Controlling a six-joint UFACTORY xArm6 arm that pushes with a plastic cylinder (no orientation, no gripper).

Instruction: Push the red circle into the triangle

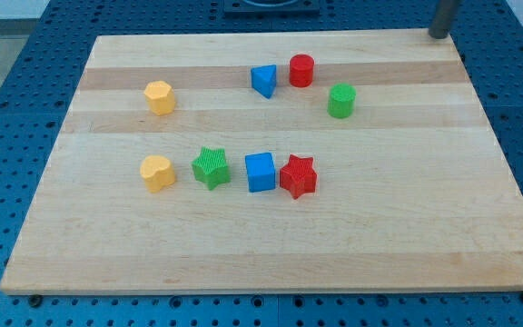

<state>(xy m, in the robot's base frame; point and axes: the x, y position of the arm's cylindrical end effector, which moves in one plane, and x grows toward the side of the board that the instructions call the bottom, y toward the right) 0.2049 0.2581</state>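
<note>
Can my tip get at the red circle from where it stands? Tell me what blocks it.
Probably yes. My tip stands at the board's top right edge, and the red circle lies to its left with bare wood between them. The green cylinder sits below that line, and the blue triangle lies beyond the circle.

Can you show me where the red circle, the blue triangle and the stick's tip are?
red circle (pixel 300 70): camera view, point on its front side.
blue triangle (pixel 263 80): camera view, point on its front face.
my tip (pixel 438 34): camera view, the rod's very end, at the board's top right corner, far from the blocks.
</note>
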